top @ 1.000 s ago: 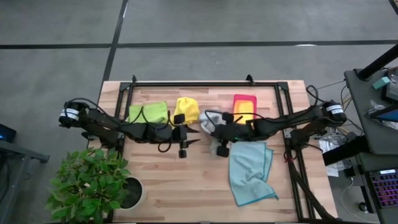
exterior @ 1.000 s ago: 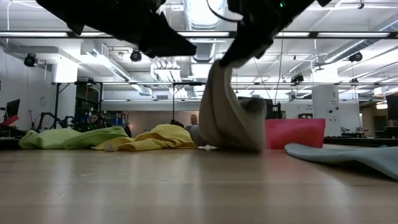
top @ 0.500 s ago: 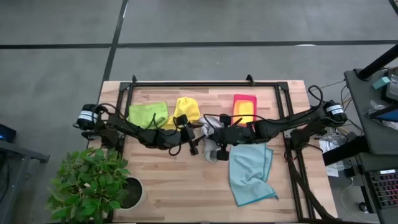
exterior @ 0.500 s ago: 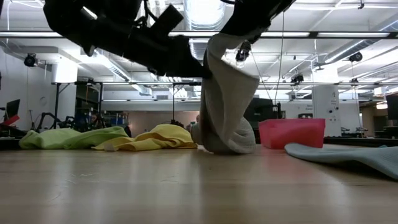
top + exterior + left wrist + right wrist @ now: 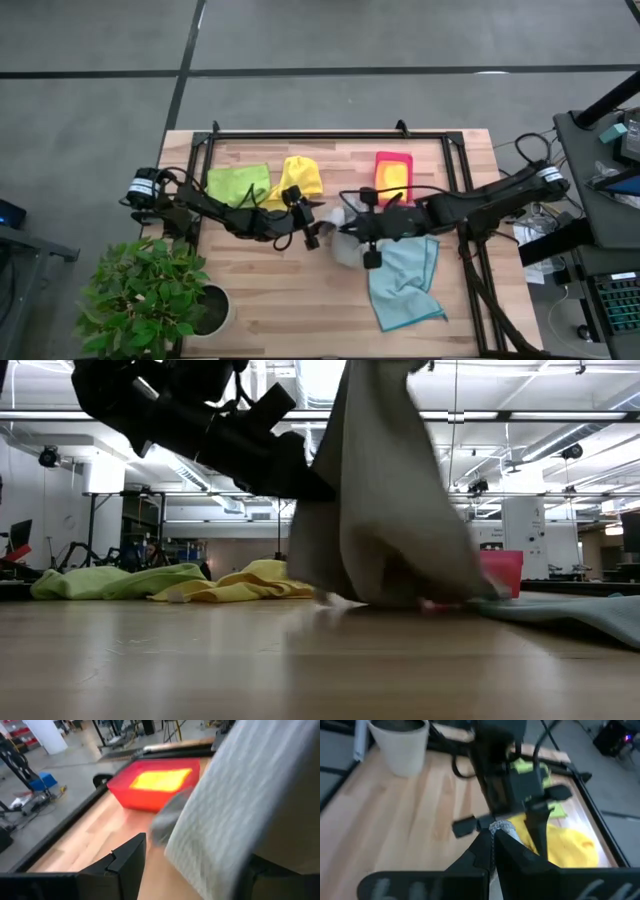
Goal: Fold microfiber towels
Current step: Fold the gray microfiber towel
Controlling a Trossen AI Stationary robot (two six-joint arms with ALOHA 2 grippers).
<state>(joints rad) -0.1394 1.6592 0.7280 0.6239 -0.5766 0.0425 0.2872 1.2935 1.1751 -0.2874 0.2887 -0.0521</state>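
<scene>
**Grey towel lifted in the middle of the worktop**

The right end effector is near the centre of the worktop, and its two fingers are pressed together on the top edge of the grey towel. In the right wrist view a small bunch of grey cloth sticks out between the closed fingertips. In the low view the grey towel hangs down from above as a wide sheet, and its bottom edge reaches the worktop or is very close to it; I cannot tell which.

The left end effector is just beside the grey towel, on its left side. Its fingers are partly open. In the left wrist view the grey cloth passes between the two dark fingers, but they do not pinch it.

The light blue towel lies flat on the worktop just to the right of the grey one. The lime green towel and the yellow towel lie crumpled next to each other at the far left part. The pink-red tray is at the far edge, with something yellow inside it. A potted plant stands at the near left corner.
</scene>
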